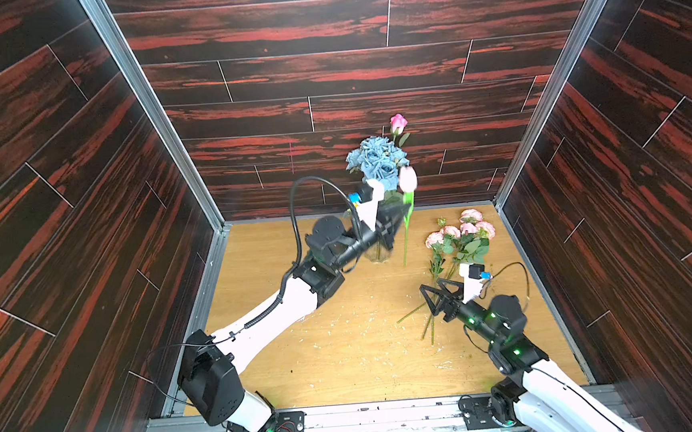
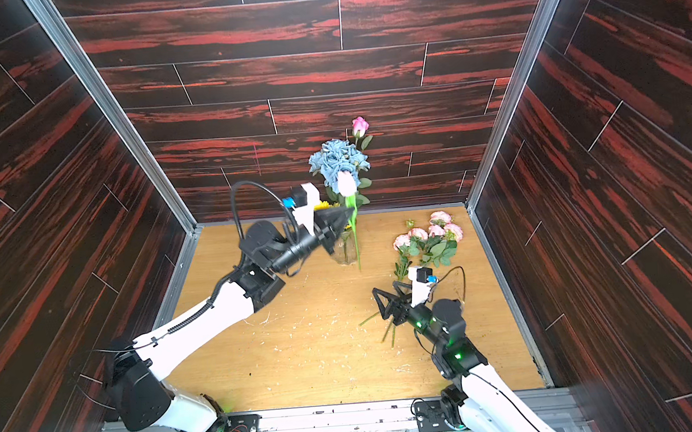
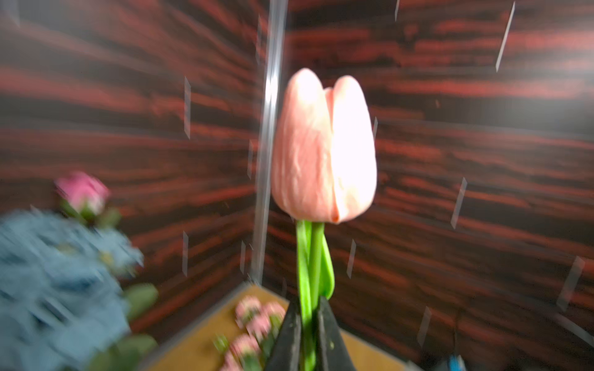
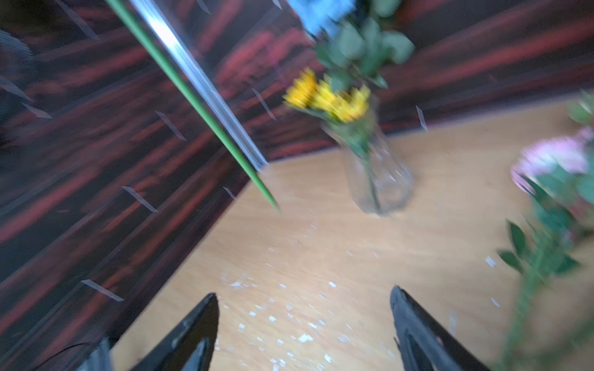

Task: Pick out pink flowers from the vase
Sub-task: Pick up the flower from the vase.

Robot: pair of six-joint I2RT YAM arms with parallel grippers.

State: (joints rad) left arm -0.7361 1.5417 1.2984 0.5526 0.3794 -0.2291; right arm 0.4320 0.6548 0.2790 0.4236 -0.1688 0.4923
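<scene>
We count seven pink heads in all. One pink tulip [image 3: 321, 147], a pale, smooth, closed bloom on a bright green stem with a narrow leaf, is clamped just under that leaf by the left end effector [image 3: 310, 305], whose jaws are pressed onto the stem. It is held up in front of the bouquet, and its stem hangs outside the vase [image 4: 379, 180], the tip apart from the glass. One deeper pink rosebud [image 1: 398, 122] is still in the vase, rising at the far side above everything else. Five pink ruffled blooms [image 1: 468, 228] lie on the tabletop [image 1: 345, 350] to the right of the vase, with their leafy stems running toward the near side.

The single clear glass vase stands at the far middle and also holds one blue rose cluster [image 1: 378, 160] and some yellow sunflowers [image 4: 328, 99], too blurred to count.

The right end effector [image 4: 303, 298] is spread wide with nothing between its jaws, above the near ends of the lying stems. White flecks [image 4: 305, 337] dot the tabletop.
</scene>
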